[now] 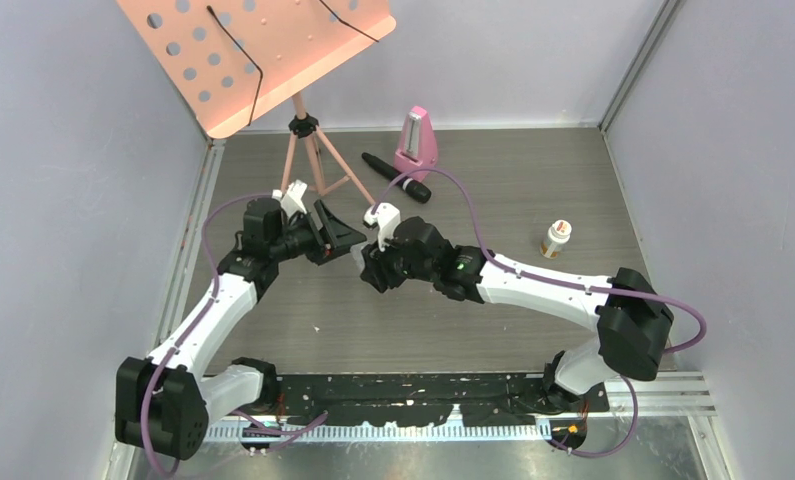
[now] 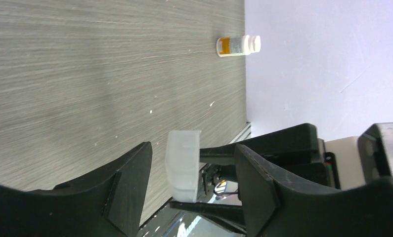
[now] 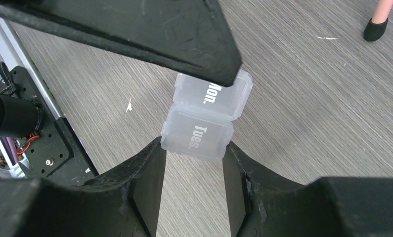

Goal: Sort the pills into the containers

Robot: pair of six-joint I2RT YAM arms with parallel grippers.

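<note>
The containers are one clear two-compartment pill box (image 3: 204,121) marked "Mon." and "Tues.", lids closed, held in the air above the table. My right gripper (image 3: 194,148) is shut on its "Tues." end, fingertips (image 3: 157,153) pressing both sides. My left gripper (image 2: 192,160) is open with the box (image 2: 183,165) between its fingers, a gap on each side; one of its fingers covers part of the "Mon." end in the right wrist view. In the top view the left gripper (image 1: 341,238) and the right gripper (image 1: 371,262) meet at mid-table. No pills show.
A white-capped, orange-labelled small bottle (image 1: 556,238) stands at the right, also in the left wrist view (image 2: 238,45). A pink music stand (image 1: 263,50) on a tripod, a pink metronome (image 1: 416,143) and a black microphone (image 1: 396,177) stand at the back. Walls enclose three sides.
</note>
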